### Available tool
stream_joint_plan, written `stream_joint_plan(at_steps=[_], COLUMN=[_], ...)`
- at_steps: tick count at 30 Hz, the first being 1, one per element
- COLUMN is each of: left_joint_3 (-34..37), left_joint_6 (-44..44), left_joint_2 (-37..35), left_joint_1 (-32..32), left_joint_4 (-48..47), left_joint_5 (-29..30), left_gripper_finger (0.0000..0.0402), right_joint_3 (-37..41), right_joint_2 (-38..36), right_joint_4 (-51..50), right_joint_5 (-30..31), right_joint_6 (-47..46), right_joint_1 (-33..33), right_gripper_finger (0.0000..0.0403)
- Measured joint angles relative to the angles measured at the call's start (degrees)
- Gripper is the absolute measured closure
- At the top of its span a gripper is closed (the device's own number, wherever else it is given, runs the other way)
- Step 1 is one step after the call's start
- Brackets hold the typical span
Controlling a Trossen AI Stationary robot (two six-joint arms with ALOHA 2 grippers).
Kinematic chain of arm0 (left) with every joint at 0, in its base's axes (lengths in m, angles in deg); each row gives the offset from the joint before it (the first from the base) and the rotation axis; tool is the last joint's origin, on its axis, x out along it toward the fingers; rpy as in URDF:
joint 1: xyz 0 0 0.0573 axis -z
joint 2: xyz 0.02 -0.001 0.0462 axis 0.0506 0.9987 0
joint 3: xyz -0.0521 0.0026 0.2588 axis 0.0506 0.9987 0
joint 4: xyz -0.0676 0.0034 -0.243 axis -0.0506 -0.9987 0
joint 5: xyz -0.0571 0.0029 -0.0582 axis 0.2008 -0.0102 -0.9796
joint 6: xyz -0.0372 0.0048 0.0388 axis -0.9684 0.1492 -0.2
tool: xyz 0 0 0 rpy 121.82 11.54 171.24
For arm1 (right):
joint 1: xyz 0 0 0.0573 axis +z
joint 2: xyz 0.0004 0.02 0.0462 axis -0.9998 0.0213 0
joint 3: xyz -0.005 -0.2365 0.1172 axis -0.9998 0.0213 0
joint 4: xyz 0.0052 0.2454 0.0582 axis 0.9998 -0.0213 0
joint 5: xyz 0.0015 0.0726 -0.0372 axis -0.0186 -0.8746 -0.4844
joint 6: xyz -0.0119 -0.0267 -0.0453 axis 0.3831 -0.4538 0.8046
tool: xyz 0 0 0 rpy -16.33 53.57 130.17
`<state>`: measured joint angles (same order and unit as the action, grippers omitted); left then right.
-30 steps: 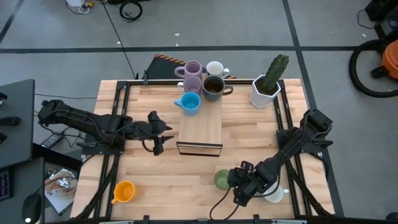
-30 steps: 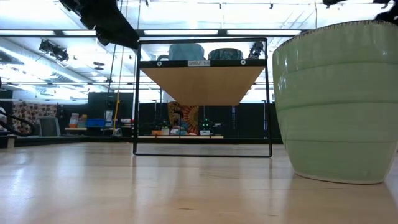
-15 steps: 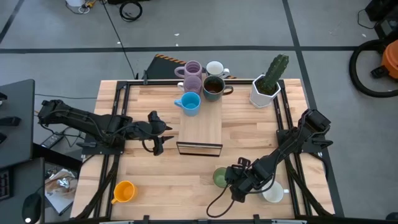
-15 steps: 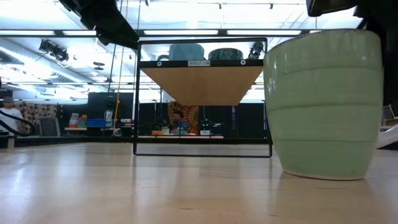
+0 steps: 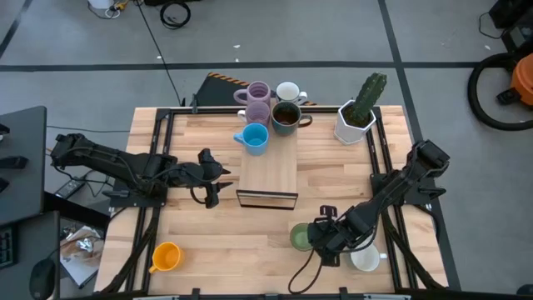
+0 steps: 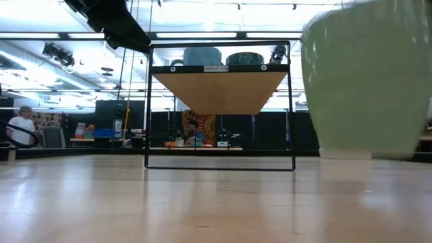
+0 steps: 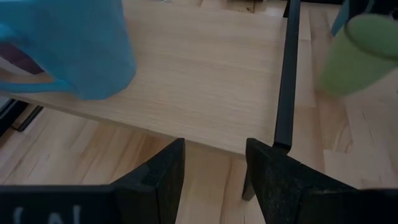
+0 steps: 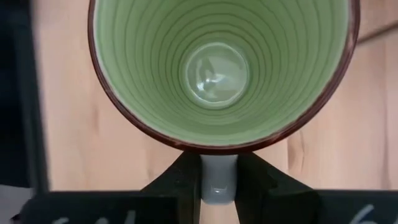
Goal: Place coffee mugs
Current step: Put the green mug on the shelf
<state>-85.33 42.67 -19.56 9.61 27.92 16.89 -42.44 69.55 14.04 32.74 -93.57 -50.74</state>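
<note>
The green mug is near the table's front, right of the middle, with my right gripper shut on it. In the low view the green mug hangs above the tabletop. The right wrist view looks straight down into the green mug. On the wooden shelf stand two lilac mugs, a white mug, a dark teal mug and a blue mug. My left gripper waits open just left of the shelf. My right gripper pinches the green mug's handle between its two fingers, one on each flat side. The fingers point steeply down and come at the handle from the table's right. The mug is lifted clear of the table, about upright with its mouth up.
An orange mug stands at the near left corner. A white mug stands just right of my right gripper. A white planter with a cactus stands at the far right. Black rails run along both sides.
My right gripper has rolled at the wrist and risen a little. The green mug first slid a short way along the table, then came up off it. It now hangs clear where it stood on its base a second ago.
</note>
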Motion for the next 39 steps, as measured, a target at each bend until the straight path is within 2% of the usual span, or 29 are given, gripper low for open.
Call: stream_joint_plan(at_steps=[11, 17, 25, 30, 39], left_joint_3=[0.0, -3.1, -9.1, -10.8, -11.3], left_joint_6=[0.0, 0.4, 3.7, 4.7, 9.8], left_joint_2=[0.0, 0.1, 0.0, 0.0, 0.0], left_joint_1=[-0.2, -0.9, -3.4, -5.4, -12.8], left_joint_4=[0.2, 0.1, -0.3, -0.6, -0.5], left_joint_5=[0.2, -0.2, -0.4, -0.6, -5.5], left_gripper_finger=[0.0225, 0.0225, 0.0225, 0.0225, 0.0226], right_joint_3=[-0.2, -5.6, -13.7, -14.0, -14.0], right_joint_2=[-12.0, -16.0, -18.5, -19.3, -19.4], right_joint_4=[3.4, -1.2, -8.5, -11.1, -13.5], right_joint_5=[1.7, 5.2, 5.7, 1.8, -1.6], right_joint_6=[8.7, 15.6, 25.9, 31.8, 40.5], right_joint_1=[-2.6, -6.2, -15.8, -23.5, -33.8], right_gripper_finger=[0.0335, 0.0335, 0.0335, 0.0335, 0.0335])
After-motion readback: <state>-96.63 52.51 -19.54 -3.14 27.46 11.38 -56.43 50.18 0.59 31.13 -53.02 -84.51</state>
